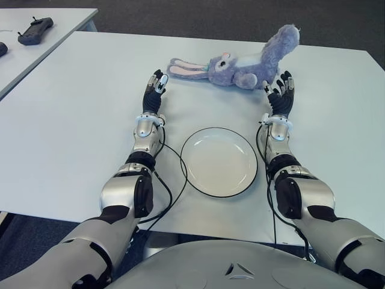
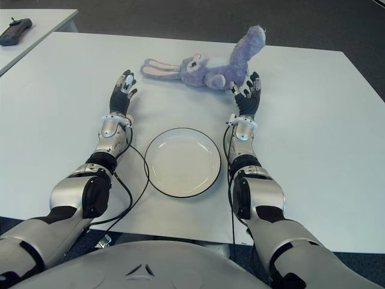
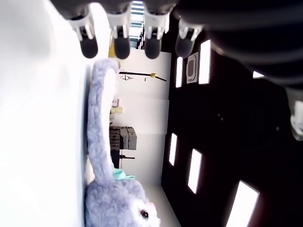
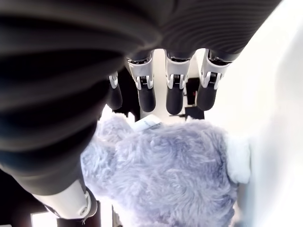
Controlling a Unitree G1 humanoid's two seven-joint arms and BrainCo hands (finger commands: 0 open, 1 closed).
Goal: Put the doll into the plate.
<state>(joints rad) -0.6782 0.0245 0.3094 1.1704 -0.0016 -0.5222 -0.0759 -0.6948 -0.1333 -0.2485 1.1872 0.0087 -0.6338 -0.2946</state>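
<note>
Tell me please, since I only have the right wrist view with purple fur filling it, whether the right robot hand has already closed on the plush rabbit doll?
Observer: Not yet. In the eye views the right robot hand is open, fingers spread, just short of the purple plush rabbit doll.
Operator: Where is the plate, please?
Observer: The round white plate with a dark rim sits empty on the white table, between the two forearms and nearer the robot than the doll.
Operator: And the other hand?
Observer: The left robot hand is open too, beside the doll's long ears, not touching them.
</note>
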